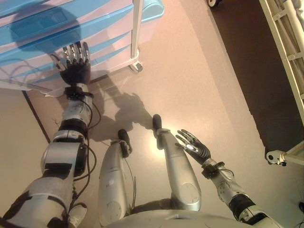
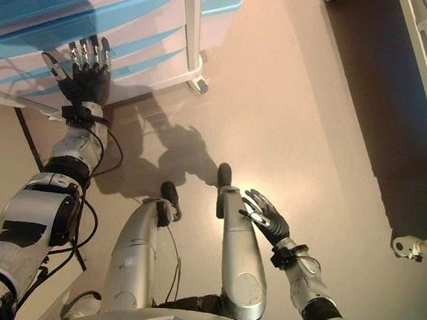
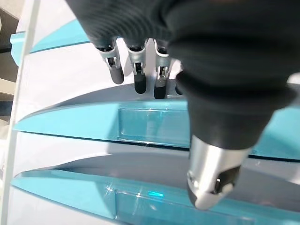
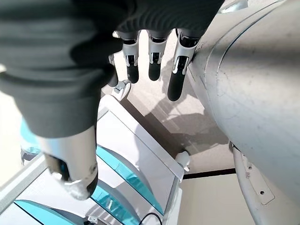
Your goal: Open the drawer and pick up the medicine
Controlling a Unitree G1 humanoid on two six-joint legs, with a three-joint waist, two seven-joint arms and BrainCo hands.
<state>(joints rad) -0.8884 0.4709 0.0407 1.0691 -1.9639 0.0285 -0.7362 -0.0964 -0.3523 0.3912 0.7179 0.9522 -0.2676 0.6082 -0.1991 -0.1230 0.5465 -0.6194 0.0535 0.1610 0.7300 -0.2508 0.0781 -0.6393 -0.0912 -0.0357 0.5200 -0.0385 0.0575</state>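
Left hand [image 1: 76,66], fingers straight, sits right at the closed drawers [image 1: 71,28]; right hand [image 1: 194,146] hangs open, well away.

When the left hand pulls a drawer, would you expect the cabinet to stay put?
Possibly not: the cabinet stands on a caster, so it may roll on the smooth floor. Its plastic look suggests lightness. The left hand is open at the drawers.
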